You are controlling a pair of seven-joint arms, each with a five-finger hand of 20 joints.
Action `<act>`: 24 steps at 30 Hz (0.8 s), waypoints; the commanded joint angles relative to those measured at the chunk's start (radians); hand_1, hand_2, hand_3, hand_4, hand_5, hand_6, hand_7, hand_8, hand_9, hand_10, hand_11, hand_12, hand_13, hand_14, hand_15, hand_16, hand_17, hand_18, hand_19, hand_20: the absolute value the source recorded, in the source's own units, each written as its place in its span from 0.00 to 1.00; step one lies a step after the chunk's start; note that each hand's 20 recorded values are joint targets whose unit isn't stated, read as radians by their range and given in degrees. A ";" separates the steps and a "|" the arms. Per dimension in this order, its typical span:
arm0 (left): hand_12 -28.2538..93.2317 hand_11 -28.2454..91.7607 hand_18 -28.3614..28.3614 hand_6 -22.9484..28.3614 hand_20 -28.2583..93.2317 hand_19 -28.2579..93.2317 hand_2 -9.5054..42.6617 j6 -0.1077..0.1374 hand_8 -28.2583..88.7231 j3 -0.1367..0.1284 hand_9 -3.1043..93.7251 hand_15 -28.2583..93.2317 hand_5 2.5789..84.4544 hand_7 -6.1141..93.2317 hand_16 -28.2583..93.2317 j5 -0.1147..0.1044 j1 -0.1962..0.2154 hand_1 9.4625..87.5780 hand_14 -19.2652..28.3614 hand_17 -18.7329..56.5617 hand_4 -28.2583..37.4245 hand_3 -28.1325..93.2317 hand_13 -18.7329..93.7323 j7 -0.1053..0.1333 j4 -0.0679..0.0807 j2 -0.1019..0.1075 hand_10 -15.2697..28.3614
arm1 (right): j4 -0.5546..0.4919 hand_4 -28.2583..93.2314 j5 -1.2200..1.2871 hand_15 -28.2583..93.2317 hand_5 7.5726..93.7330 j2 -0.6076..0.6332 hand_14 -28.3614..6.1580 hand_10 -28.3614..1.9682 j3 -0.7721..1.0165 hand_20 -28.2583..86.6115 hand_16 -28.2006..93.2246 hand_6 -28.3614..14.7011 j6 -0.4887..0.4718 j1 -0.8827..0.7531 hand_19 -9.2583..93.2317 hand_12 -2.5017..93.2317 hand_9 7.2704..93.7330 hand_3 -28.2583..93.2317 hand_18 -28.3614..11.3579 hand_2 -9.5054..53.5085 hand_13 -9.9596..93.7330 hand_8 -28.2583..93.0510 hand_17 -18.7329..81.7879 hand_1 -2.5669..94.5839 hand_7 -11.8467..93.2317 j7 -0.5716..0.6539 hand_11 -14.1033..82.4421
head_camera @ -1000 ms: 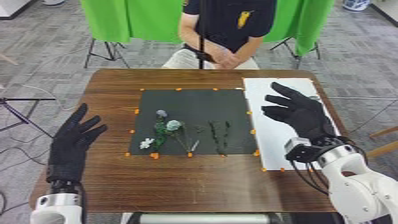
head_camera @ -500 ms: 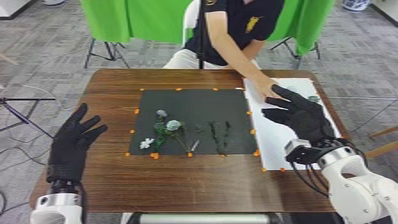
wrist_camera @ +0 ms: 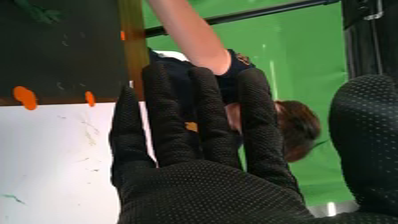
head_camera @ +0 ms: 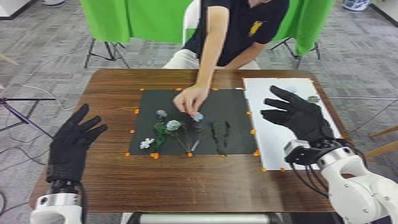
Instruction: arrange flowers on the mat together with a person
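Pinched in the fingers of a person's hand (head_camera: 191,97): a pale blue flower (head_camera: 197,117), around the middle of the dark mat (head_camera: 151,100). Resting on the mat or just above it: impossible to tell. Just left of it on the mat, a greyish-purple flower (head_camera: 162,114) and, a little nearer, a pale green bloom (head_camera: 173,125). Toward the near left corner, a white flower (head_camera: 147,143), with green leaves (head_camera: 161,135) between. To the right of the pale blue flower, dark green sprigs (head_camera: 226,131), laid lengthwise from far to near.

Well apart from the pale blue flower, off to its right, the robot's right hand (head_camera: 302,117): wide open and empty, raised over the white sheet (head_camera: 273,145). Just beyond its fingers, near the sheet's far right corner, a small greyish flower (head_camera: 313,99). Well apart on the other side, over the left part of the brown table (head_camera: 204,190), the robot's left hand (head_camera: 69,142): also open and empty, fingers straight.

Added by the right wrist view: the palm side of the right hand (wrist_camera: 213,192), fingers long and straight, thumb stretched far out. Also there, small green scraps (wrist_camera: 13,199) on the sheet, orange tape (wrist_camera: 25,97) where sheet and mat meet, and the person's forearm (wrist_camera: 189,30) reaching over the table edge. Behind, a green curtain (wrist_camera: 293,55).
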 commanded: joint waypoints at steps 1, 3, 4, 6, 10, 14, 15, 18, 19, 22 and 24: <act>0.31 0.42 0.92 0.52 0.37 0.62 0.33 -0.013 0.16 -0.004 0.41 0.61 0.40 0.19 0.18 -0.009 0.015 0.05 0.95 0.13 0.00 0.86 0.41 0.006 0.005 -0.013 0.74 | -0.004 0.00 -0.010 0.43 0.39 -0.010 0.27 0.49 -0.004 0.43 0.39 0.74 -0.009 -0.014 0.54 0.18 0.42 0.90 0.16 0.21 0.43 0.14 0.19 0.20 0.24 0.002 0.22; 0.31 0.42 0.92 0.52 0.37 0.62 0.34 -0.013 0.16 -0.001 0.41 0.61 0.40 0.18 0.18 -0.012 0.014 0.05 0.95 0.13 0.00 0.86 0.41 0.012 0.006 -0.012 0.75 | -0.003 0.00 -0.012 0.43 0.39 -0.008 0.27 0.49 -0.004 0.43 0.39 0.74 -0.011 -0.013 0.54 0.18 0.42 0.90 0.16 0.21 0.43 0.14 0.19 0.20 0.24 0.001 0.22; 0.31 0.42 0.92 0.52 0.37 0.62 0.35 -0.012 0.16 0.002 0.42 0.61 0.40 0.18 0.18 -0.016 0.015 0.04 0.95 0.13 0.00 0.86 0.41 0.017 0.007 -0.009 0.75 | -0.002 0.00 -0.013 0.43 0.39 -0.006 0.27 0.49 -0.007 0.43 0.39 0.74 -0.008 -0.012 0.54 0.18 0.42 0.90 0.16 0.21 0.43 0.14 0.19 0.20 0.24 0.001 0.22; 0.31 0.42 0.92 0.52 0.37 0.62 0.36 -0.012 0.16 0.004 0.42 0.61 0.40 0.18 0.18 -0.020 0.015 0.04 0.95 0.13 0.00 0.86 0.41 0.018 0.007 -0.009 0.75 | 0.000 0.00 -0.010 0.43 0.39 -0.005 0.27 0.49 -0.009 0.43 0.39 0.74 -0.013 -0.007 0.54 0.18 0.42 0.90 0.16 0.21 0.43 0.14 0.19 0.20 0.24 0.002 0.22; 0.31 0.41 0.92 0.52 0.37 0.62 0.37 -0.009 0.16 0.007 0.42 0.61 0.40 0.18 0.18 -0.021 0.011 0.04 0.95 0.13 0.00 0.86 0.41 0.017 0.008 -0.010 0.75 | 0.001 0.00 -0.019 0.44 0.39 -0.004 0.27 0.49 -0.016 0.43 0.39 0.74 -0.017 0.002 0.54 0.18 0.42 0.90 0.16 0.21 0.43 0.14 0.19 0.20 0.24 0.002 0.22; 0.31 0.41 0.91 0.52 0.37 0.62 0.37 -0.007 0.16 0.009 0.42 0.61 0.40 0.18 0.18 -0.019 0.007 0.04 0.95 0.13 0.00 0.85 0.41 0.015 0.008 -0.009 0.75 | 0.002 0.00 -0.020 0.44 0.39 -0.005 0.27 0.50 -0.018 0.43 0.39 0.74 -0.019 0.007 0.54 0.18 0.42 0.91 0.16 0.21 0.43 0.14 0.19 0.20 0.24 0.004 0.22; 0.31 0.41 0.91 0.52 0.37 0.62 0.38 -0.005 0.16 0.009 0.42 0.61 0.40 0.18 0.18 -0.021 0.007 0.04 0.95 0.13 0.00 0.85 0.41 0.016 0.008 -0.007 0.75 | 0.003 0.00 -0.022 0.44 0.39 -0.004 0.27 0.49 -0.020 0.43 0.39 0.74 -0.020 0.011 0.54 0.18 0.42 0.91 0.16 0.21 0.43 0.14 0.19 0.20 0.24 0.005 0.22; 0.31 0.41 0.91 0.52 0.37 0.62 0.38 -0.003 0.16 0.015 0.42 0.61 0.41 0.18 0.18 -0.026 0.006 0.04 0.95 0.13 0.00 0.84 0.41 0.024 0.009 -0.004 0.75 | 0.003 0.00 -0.025 0.44 0.39 -0.002 0.28 0.49 -0.018 0.43 0.39 0.74 -0.019 0.014 0.54 0.18 0.42 0.90 0.16 0.21 0.43 0.14 0.19 0.20 0.24 0.006 0.22; 0.32 0.41 0.91 0.52 0.37 0.62 0.38 -0.003 0.16 0.016 0.42 0.61 0.41 0.18 0.18 -0.026 0.008 0.04 0.95 0.13 0.00 0.84 0.41 0.026 0.010 -0.003 0.75 | 0.003 0.00 -0.032 0.44 0.39 0.000 0.28 0.49 -0.016 0.43 0.39 0.74 -0.017 0.016 0.54 0.19 0.42 0.90 0.16 0.21 0.43 0.14 0.19 0.20 0.24 0.007 0.22; 0.32 0.42 0.91 0.52 0.37 0.62 0.38 0.002 0.16 0.019 0.42 0.61 0.40 0.18 0.18 -0.032 0.009 0.04 0.95 0.13 0.00 0.84 0.41 0.031 0.011 -0.003 0.75 | 0.007 0.00 -0.070 0.45 0.39 0.019 0.27 0.50 -0.017 0.43 0.39 0.74 0.000 0.037 0.54 0.19 0.42 0.90 0.16 0.21 0.44 0.14 0.19 0.20 0.24 0.015 0.22; 0.32 0.42 0.91 0.52 0.37 0.62 0.38 0.005 0.16 0.020 0.42 0.61 0.41 0.18 0.18 -0.038 0.010 0.04 0.95 0.13 0.00 0.84 0.41 0.036 0.013 0.000 0.75 | 0.008 0.00 -0.106 0.46 0.40 0.038 0.27 0.49 -0.017 0.44 0.39 0.73 0.020 0.057 0.56 0.19 0.43 0.90 0.16 0.20 0.44 0.14 0.20 0.21 0.24 0.024 0.23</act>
